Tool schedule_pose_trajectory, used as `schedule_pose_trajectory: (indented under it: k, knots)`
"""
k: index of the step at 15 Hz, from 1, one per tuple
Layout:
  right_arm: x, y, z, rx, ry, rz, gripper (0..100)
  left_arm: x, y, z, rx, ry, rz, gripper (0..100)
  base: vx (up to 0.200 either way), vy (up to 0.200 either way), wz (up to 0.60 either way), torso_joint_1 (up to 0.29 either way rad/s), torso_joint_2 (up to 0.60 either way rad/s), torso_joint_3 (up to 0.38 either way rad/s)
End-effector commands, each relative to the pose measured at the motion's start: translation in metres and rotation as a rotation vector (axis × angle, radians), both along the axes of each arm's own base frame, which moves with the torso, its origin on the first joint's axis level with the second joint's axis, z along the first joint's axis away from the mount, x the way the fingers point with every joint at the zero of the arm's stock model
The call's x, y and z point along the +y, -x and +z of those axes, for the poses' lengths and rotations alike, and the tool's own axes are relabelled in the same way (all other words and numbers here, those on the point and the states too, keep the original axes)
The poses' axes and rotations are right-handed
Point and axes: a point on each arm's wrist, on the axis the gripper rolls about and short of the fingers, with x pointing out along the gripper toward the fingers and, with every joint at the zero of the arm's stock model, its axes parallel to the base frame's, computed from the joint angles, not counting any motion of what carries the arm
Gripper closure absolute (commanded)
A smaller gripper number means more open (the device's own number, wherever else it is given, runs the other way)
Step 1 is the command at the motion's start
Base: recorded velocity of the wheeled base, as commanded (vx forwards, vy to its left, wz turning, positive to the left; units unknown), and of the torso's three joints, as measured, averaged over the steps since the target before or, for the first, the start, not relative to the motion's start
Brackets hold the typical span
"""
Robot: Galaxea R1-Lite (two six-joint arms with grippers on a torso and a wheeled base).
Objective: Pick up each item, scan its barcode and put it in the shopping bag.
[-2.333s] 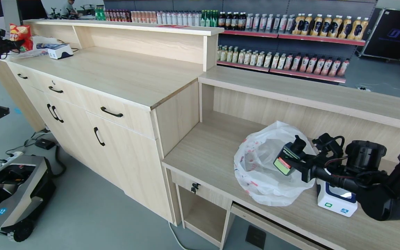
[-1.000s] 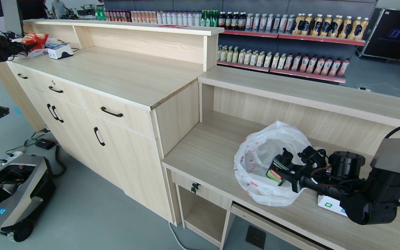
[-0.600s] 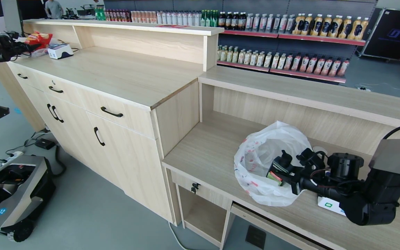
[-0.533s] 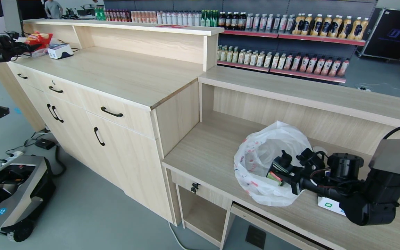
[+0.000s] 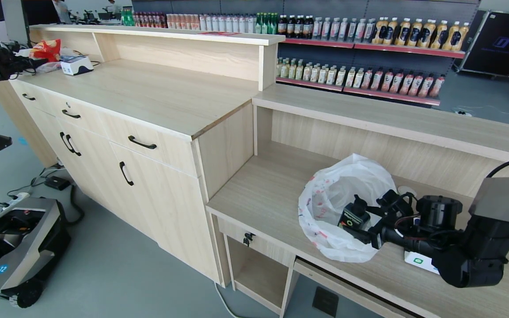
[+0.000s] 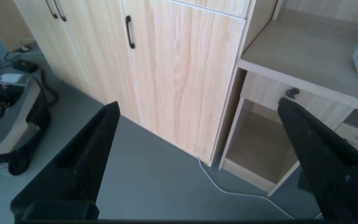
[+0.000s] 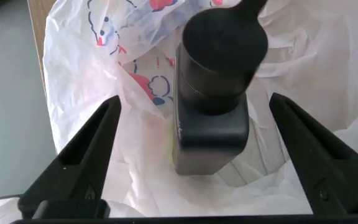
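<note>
The white shopping bag [image 5: 325,198] with red and blue prints stands on the low counter, its mouth facing my right arm. My right gripper [image 5: 362,221] is at that mouth, open. In the right wrist view a dark container with a round black cap [image 7: 213,93] sits between the spread fingers [image 7: 79,162] inside the bag [image 7: 104,74], with a gap on either side. The same container [image 5: 351,217] shows a green-marked label from the head view. My left gripper [image 6: 194,180] is held high over the grey floor, open and holding nothing.
A white and blue scanner [image 5: 420,261] sits on the low counter [image 5: 263,194], mostly hidden behind my right arm. A taller cabinet [image 5: 148,92] stands to the left. Bottle shelves [image 5: 360,53] line the back. Another robot's base [image 5: 11,247] is on the floor at left.
My right gripper came down and forward from just above the bag into the bag's mouth with the container. Its fingers have now spread and the container has come loose and turned.
</note>
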Motion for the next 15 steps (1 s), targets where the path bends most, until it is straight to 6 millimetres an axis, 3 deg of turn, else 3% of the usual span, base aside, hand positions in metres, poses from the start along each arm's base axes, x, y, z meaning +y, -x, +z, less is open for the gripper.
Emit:
schedule_pose_trajectory:
  k: [1,4,6,8,11,13,15]
  knots:
    - [0.0,0.0,0.004,-0.006,0.0,0.0,0,0.0,0.0,0.0,0.0,0.0,0.001,0,0.0,0.0,0.0,0.0,0.0,0.0]
    - [0.015,0.019,0.078,-0.123,-0.003,0.042,0,0.0,0.0,0.0,0.0,0.0,0.001,0,0.0,0.0,0.0,0.0,0.0,0.0]
    - [0.014,0.049,0.132,-0.259,0.01,0.052,0,0.0,0.0,0.0,0.0,0.0,0.001,0,0.0,0.0,0.0,0.0,0.0,0.0]
    - [0.011,0.077,0.159,-0.329,0.06,0.048,0,0.0,0.0,0.0,0.0,0.0,0.001,0,0.0,0.0,0.0,0.0,0.0,0.0]
    - [-0.005,0.128,0.183,-0.427,0.161,0.004,0,0.0,0.0,0.0,0.0,0.0,-0.001,0,0.0,0.0,0.0,0.0,0.0,0.0]
    - [-0.02,0.151,0.202,-0.549,0.255,-0.054,0,0.0,0.0,0.0,0.0,0.0,0.001,0,0.0,0.0,-0.3,-0.001,0.0,0.004]
    - [-0.021,0.161,0.226,-0.621,0.234,-0.093,0,0.0,0.0,0.0,0.0,0.0,0.001,0,0.0,0.0,-0.6,-0.002,0.0,0.005]
